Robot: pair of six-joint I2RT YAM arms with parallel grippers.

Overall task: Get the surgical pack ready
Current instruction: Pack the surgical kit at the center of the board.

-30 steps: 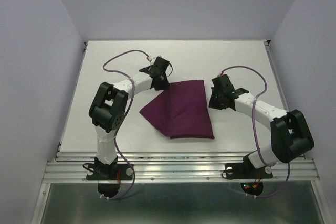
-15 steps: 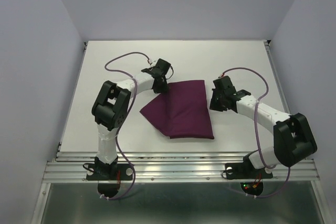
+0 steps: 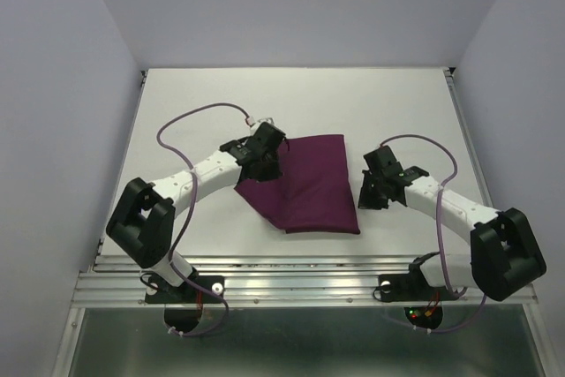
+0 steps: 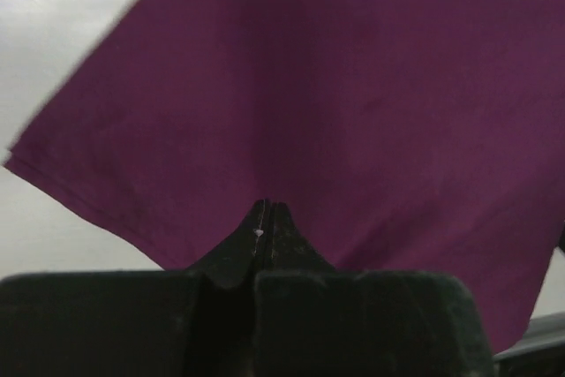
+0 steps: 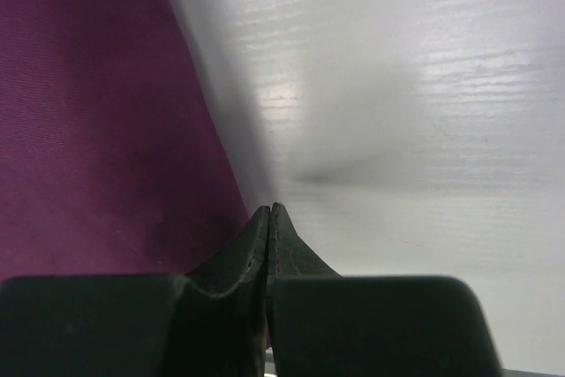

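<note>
**Top external view.** The surgical pack [image 3: 307, 184] lies folded at the middle of the white counter [image 3: 177, 112], between the two arms. It is a deep-purple matte cloth. Its far and right edges are straight, and its left side runs out to a point, so the outline is a rectangle with a triangular flap.
- The left end effector [image 3: 264, 163] is over the pack's far-left corner, fingers drawn together and pointing down at the fabric.
- The right end effector [image 3: 365, 199] is low, just beside the pack's right edge, fingers together.
- A purple cable loops off each arm.

**Left wrist view.** The left end effector [image 4: 267, 210] has both fingers pressed tight, with no gap and nothing visible between them.
- Purple surgical pack [image 4: 353, 86] fills most of the view. The weave is even and without shine, with a soft crease running up from the fingertips.
- At the left corner, stacked edges show that the cloth lies in more than one layer.
- Bare counter [image 4: 53, 24] shows at upper left.
- I cannot tell whether the tips touch the fabric.

**Right wrist view.** The right end effector [image 5: 269, 211] is fully closed and holds nothing.
- Its tips sit right at the pack's edge.
- The surgical pack [image 5: 88, 112] is on the left and the white counter [image 5: 424, 86] on the right.
- The edge of the pack is blurred.
</note>
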